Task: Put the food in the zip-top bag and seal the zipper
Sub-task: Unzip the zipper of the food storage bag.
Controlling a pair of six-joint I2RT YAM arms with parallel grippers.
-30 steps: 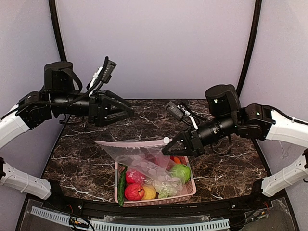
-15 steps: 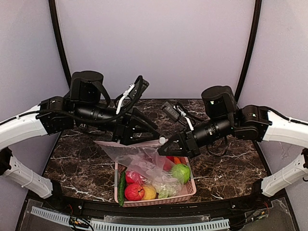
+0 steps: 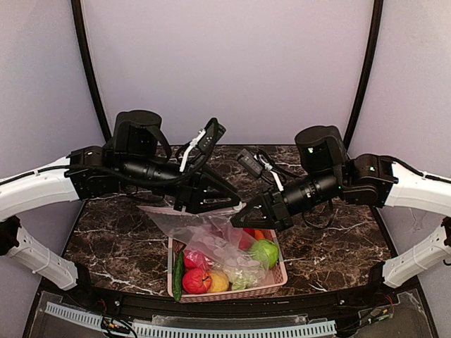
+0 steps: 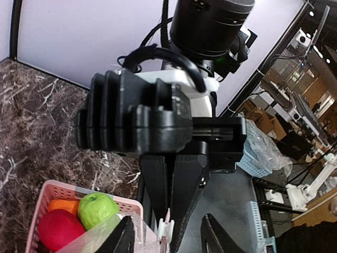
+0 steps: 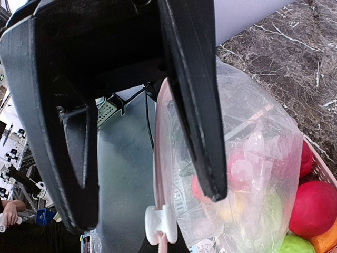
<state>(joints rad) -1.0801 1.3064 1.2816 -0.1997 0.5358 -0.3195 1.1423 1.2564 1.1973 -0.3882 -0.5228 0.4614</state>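
Note:
The clear zip-top bag (image 3: pixel 204 229) hangs over the pink basket (image 3: pixel 278 278). Its pinkish zipper (image 5: pixel 158 137) runs along the top edge and carries a white slider (image 5: pixel 158 224). My right gripper (image 3: pixel 237 221) is shut on the zipper edge, just behind the slider. My left gripper (image 3: pixel 227 203) is open, and the slider (image 4: pixel 166 229) lies between its fingertips (image 4: pixel 126 237). The basket holds a green apple (image 3: pixel 265 252), a red ball (image 3: pixel 197 280), a yellow ball (image 3: pixel 218 282), pale cabbage (image 3: pixel 243 276) and a cucumber (image 3: pixel 178 271). Colours show through the bag; I cannot tell whether any food is inside it.
Nothing lies at the back of the marble table (image 3: pixel 120 239). The basket stands close to the table's near edge. Both arms meet above the basket's far rim.
My left arm has swung in from the left and come down to the bag's mouth. My right gripper, still holding the bag, has shifted slightly left.

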